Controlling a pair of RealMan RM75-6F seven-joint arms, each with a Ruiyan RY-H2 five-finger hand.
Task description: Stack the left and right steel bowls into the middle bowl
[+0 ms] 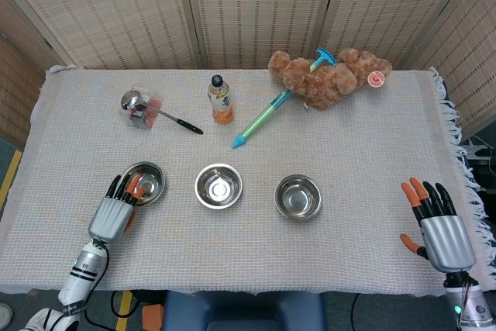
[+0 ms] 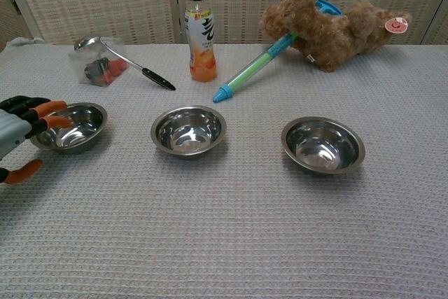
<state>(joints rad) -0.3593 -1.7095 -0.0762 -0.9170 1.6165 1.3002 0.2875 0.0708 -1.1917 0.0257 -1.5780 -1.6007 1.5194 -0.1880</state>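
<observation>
Reaching step: left robot hand (image 1: 115, 211), fingers apart, over left bowl (image 1: 144, 183) rim; next grip, carry to middle bowl (image 1: 218, 185).

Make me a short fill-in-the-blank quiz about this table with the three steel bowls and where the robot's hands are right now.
1. The left hand reaches its fingertips over the rim of the ____ bowl.
2. The right hand holds ____.
3. The ladle has its scoop resting on a clear ____.
4. The orange drink bottle stands ____ on the table.

Missing words: left; nothing; bag; upright
</observation>
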